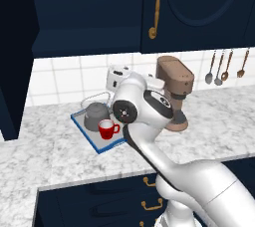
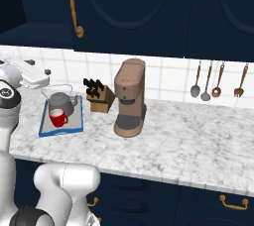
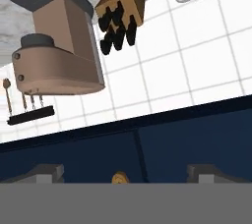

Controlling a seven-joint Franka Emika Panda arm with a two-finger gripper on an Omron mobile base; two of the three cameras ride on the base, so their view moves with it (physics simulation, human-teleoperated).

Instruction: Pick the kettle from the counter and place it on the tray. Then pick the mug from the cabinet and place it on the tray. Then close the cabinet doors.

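The dark-grey kettle (image 1: 95, 115) (image 2: 60, 102) stands on the blue-rimmed tray (image 1: 88, 137) (image 2: 44, 132) on the marbled counter (image 1: 60, 156). The red mug (image 1: 107, 129) (image 2: 58, 118) sits on the tray right in front of the kettle. My gripper (image 3: 128, 174) is open and empty, its fingertips (image 3: 45, 172) wide apart. It hangs above the tray, just below the cabinet (image 1: 84, 12), and the hand view is rolled upside down. The right cabinet door (image 1: 199, 7) (image 2: 129, 7) looks shut. The left door (image 1: 15, 71) stands swung open.
A tall brown coffee machine (image 1: 175, 91) (image 2: 130, 98) (image 3: 54, 46) stands right of the tray, with a wooden knife block (image 2: 99, 98) (image 3: 120, 7) between them. Utensils (image 2: 216, 81) hang on the tiled wall. A brass door handle (image 1: 155, 7) (image 2: 74, 7) hangs near my hand (image 1: 118, 76).
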